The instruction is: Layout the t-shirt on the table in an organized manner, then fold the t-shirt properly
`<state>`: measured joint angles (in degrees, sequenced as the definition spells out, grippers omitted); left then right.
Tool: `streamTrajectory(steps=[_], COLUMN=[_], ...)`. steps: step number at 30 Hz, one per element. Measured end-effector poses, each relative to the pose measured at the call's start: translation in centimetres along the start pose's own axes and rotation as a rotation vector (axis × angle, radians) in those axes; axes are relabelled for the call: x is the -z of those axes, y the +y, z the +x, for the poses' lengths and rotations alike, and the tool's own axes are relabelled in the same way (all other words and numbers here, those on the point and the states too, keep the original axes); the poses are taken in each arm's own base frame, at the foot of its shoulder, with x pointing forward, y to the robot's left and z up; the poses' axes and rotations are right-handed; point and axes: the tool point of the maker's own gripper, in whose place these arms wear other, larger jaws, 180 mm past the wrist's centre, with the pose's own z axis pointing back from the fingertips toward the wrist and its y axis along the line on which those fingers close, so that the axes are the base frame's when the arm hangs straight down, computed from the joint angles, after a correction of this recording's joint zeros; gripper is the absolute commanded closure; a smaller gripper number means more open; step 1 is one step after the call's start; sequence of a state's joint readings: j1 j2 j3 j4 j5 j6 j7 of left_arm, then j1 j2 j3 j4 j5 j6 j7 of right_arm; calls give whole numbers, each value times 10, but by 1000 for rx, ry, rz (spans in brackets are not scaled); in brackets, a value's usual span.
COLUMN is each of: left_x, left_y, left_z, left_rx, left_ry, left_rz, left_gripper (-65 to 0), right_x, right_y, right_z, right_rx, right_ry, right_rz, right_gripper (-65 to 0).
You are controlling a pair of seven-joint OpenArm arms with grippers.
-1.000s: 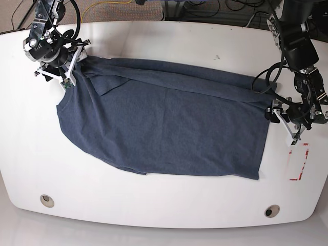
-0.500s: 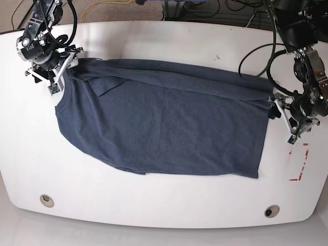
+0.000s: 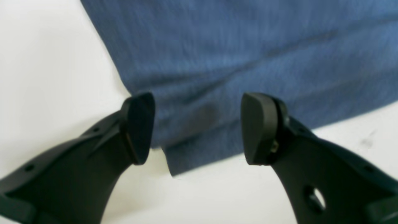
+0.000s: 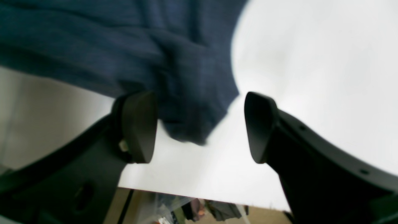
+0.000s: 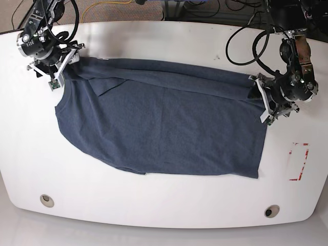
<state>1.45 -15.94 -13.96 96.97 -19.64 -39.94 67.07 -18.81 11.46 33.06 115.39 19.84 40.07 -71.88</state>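
Left wrist view: left end effector [image 3: 197, 127] spread wide, nothing between the pads. It hangs over a corner of the blue t-shirt [image 3: 248, 56]; cloth edge lies below and between the two fingers [image 3: 138, 127], no contact visible. White table [image 3: 46, 62] shows on both sides of the corner. Picture slightly blurred.

Right wrist view: right end effector [image 4: 199, 127] also spread, empty. A bunched, darker lobe of the t-shirt [image 4: 149, 49] sits just ahead of the gap, nearer the left-hand finger [image 4: 138, 127]. The table [image 4: 311, 62] edge runs along the bottom of the picture; floor clutter beyond, too blurred to name.

Base view: t-shirt [image 5: 164, 123] lies spread across the middle of the table [image 5: 164, 215], mostly flat, with a folded-over band along the far edge and a crease near the far corner by the right end effector [image 5: 57, 72]. Left end effector [image 5: 264, 105] is at the opposite end, at the far corner there.

Handling, judged: light, limp knit; will drape and wrinkle, no stiffness to push against. Take hold at corners or hems, pinching a single layer, and pull taut between both arms.

Surface and room: glossy white table, probably low friction, so cloth should slide. Red-outlined mark [image 5: 299, 161] near the edge, two round grommet holes [image 5: 47, 200] on the near side. Cables [image 5: 102, 7] on the floor behind.
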Motion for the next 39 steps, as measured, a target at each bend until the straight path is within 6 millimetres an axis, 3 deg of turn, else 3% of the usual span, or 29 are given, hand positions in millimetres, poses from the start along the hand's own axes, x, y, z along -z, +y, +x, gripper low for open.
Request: streamTrajectory(steps=[6, 23, 27, 31, 39], left_x=[1, 1, 1, 3, 27], left_y=[-3, -3, -3, -8, -38], left_z=[1, 2, 2, 3, -9], left_rx=[1, 0, 1, 2, -10], left_ry=[-11, -17, -14, -18, 0], left_rz=[-8, -9, -7, -19, -120], left_gripper=[-403, -403, -403, -403, -403], right_x=[0, -23, -22, -17, -13], right_y=[0, -69, -66, -49, -26], right_z=[-8, -5, -2, -7, -4], right_rx=[-23, 20, 27, 60, 96], right_ry=[41, 2, -14, -2, -39], right_rz=[-3, -259, -240, -168, -57], right_gripper=[-417, -417, -417, -417, -417])
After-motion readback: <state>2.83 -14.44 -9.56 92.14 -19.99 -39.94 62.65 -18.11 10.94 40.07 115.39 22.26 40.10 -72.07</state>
